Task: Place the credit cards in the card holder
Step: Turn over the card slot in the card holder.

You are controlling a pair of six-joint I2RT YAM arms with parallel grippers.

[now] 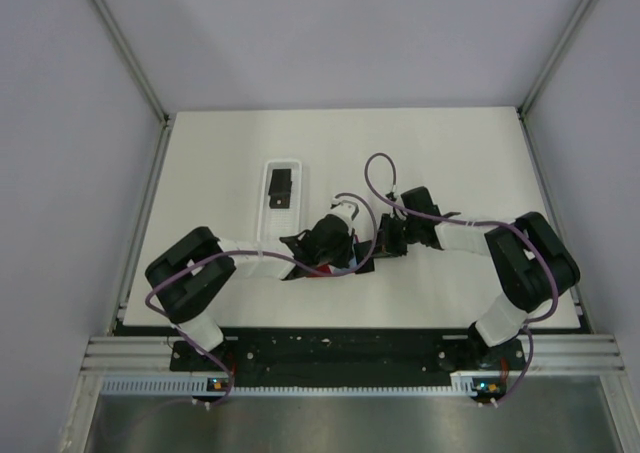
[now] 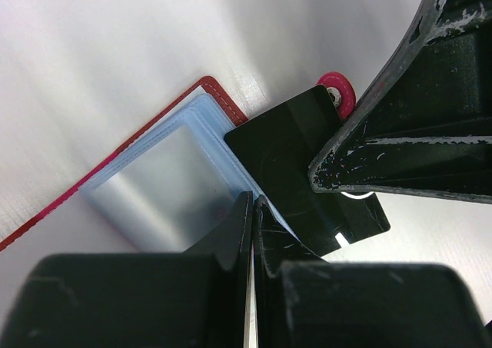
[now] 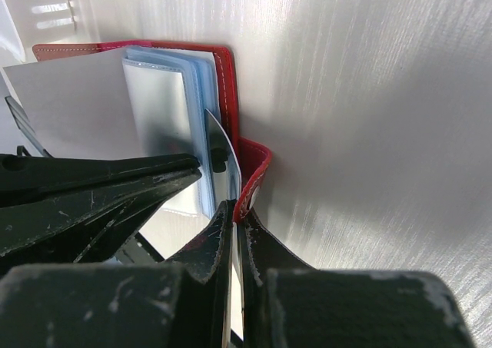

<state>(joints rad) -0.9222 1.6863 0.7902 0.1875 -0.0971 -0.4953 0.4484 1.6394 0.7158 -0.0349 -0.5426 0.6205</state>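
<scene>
The top external view looks steeply down from above and behind the arm bases, far enough off to show the whole white desk [image 1: 450,143]. The wrist views look along the left tool [image 2: 252,206] and right tool [image 3: 231,210], very close. From opposite sides, both show the open card holder [image 2: 154,187].
</scene>
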